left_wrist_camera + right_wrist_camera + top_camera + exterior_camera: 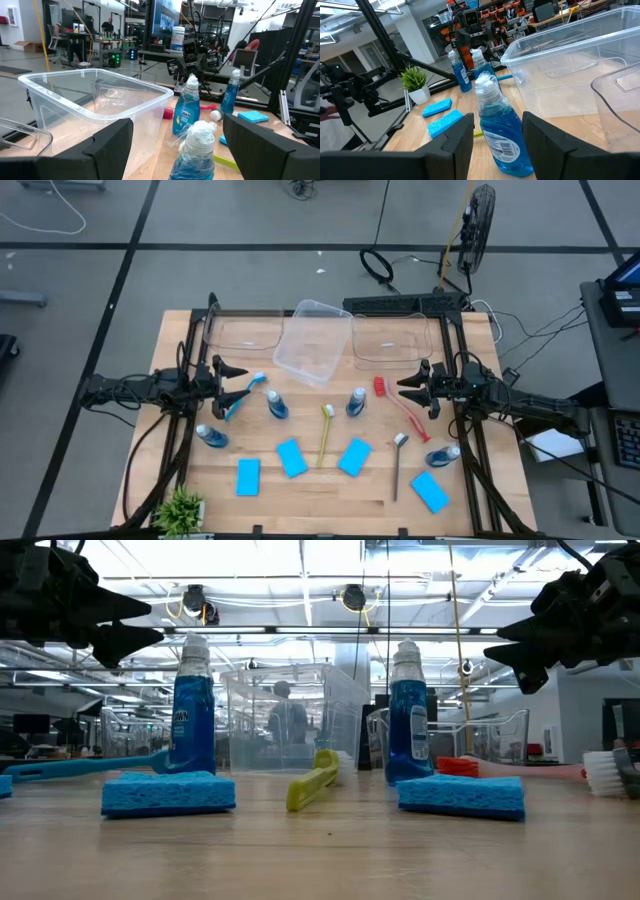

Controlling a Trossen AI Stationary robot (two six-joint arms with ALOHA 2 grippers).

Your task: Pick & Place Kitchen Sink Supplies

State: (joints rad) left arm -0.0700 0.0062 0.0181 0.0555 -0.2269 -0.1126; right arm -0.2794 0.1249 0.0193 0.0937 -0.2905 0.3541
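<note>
While both arms hang above the tabletop (310, 490), the tilted clear tub (314, 340) serves as landmark. The left claw (232, 379) is spread, to the tub's left, over the blue brush (243, 393). The right claw (410, 383) is spread too, to the tub's right, above the red brush (398, 407). In front of the tub stand two blue bottles (277, 404), the yellow brush (325, 433) between them, and farther forward lie blue sponges (291, 457)
</note>
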